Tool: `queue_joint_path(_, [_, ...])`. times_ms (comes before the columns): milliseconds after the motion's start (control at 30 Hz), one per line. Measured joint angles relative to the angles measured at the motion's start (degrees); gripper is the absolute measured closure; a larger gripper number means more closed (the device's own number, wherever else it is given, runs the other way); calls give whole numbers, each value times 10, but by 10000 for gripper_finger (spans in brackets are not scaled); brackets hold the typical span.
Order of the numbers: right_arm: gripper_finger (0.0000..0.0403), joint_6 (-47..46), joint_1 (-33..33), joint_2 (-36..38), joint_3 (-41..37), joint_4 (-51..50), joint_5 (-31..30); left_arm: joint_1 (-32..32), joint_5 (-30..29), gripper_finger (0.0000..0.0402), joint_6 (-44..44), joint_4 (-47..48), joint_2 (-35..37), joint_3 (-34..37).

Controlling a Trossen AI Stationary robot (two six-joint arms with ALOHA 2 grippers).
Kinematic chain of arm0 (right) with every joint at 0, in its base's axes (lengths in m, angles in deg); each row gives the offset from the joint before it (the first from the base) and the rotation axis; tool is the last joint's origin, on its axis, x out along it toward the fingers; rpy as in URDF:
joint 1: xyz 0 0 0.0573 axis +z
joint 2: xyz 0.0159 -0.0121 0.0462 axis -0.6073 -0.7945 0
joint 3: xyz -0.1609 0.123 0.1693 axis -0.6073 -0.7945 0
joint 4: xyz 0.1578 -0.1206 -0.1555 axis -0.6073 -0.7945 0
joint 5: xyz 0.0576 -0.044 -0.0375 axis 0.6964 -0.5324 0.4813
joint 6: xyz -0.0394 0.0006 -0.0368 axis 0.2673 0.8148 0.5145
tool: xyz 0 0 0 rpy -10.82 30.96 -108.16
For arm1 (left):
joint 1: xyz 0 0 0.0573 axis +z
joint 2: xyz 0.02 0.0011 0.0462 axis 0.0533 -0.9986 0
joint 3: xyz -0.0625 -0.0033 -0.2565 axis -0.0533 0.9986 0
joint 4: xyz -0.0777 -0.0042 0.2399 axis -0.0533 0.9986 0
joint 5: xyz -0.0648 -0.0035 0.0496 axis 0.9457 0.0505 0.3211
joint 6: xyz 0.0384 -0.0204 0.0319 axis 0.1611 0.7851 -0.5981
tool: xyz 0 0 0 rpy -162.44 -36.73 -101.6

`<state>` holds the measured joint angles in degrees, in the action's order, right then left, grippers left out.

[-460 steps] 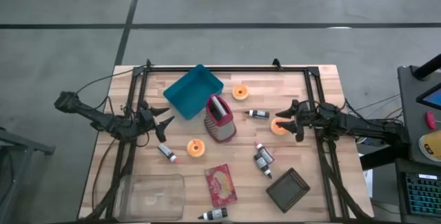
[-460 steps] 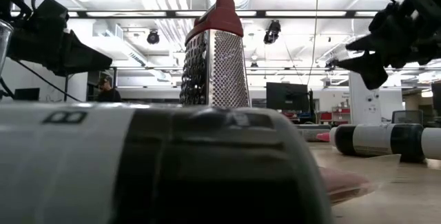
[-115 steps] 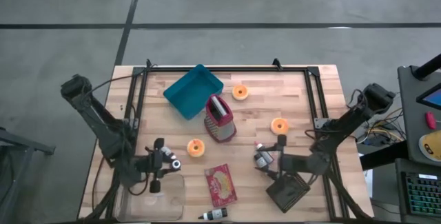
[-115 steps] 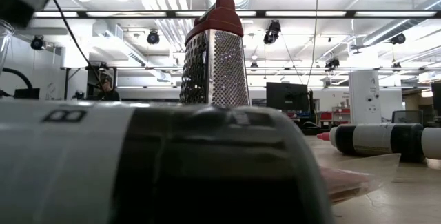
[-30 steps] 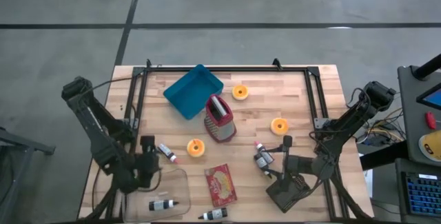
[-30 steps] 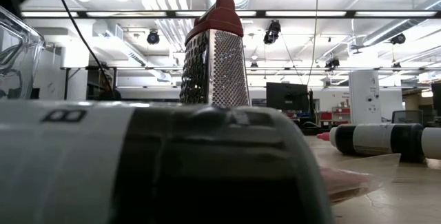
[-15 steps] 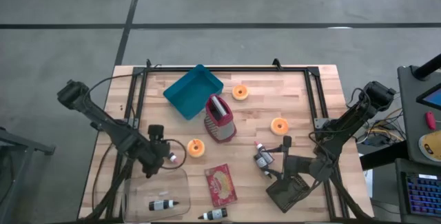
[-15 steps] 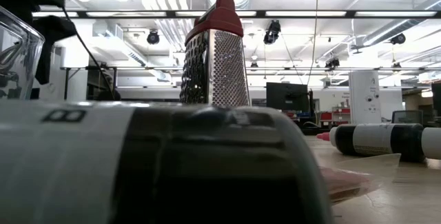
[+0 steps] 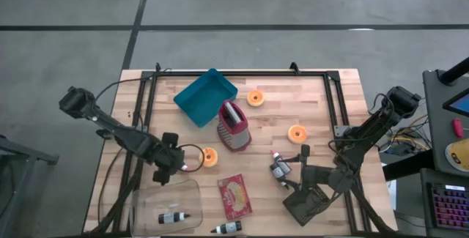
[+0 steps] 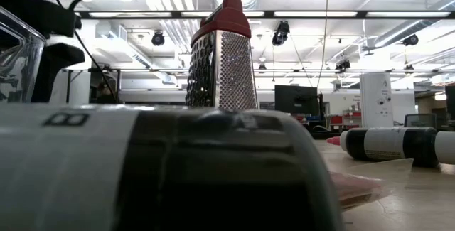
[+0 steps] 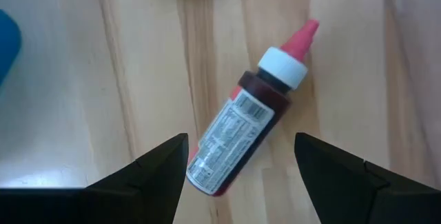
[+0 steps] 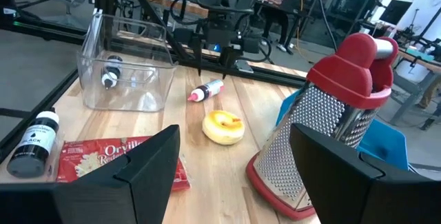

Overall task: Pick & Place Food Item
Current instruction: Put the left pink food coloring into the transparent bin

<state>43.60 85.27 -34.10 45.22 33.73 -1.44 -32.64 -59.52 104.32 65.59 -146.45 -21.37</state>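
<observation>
Your left gripper is spread wide, right above the little red bottle. The bottle lies flat on the table, just beside the yellow donut. It looks light, hard and roly, so pinch its middle.

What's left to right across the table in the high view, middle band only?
Left gripper open over the red-capped bottle → orange ring-shaped food piece → red-topped metal grater → second orange ring piece.
</observation>
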Motion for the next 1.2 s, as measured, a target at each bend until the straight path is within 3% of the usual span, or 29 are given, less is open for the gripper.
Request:
queue_joint_path(300, [133,1,0,0,0,0,0,26,48,132,-18,-21,0,31])
queue_joint_path(533, [133,1,0,0,0,-1,0,38,49,132,-37,-42,-3,31])
queue_joint_path(967, [133,3,0,1,0,-1,0,64,107,133,-54,-61,-116,31])
queue_joint_path(1200, [133,3,0,1,0,-1,0,64,109,176,-54,-60,-122,26])
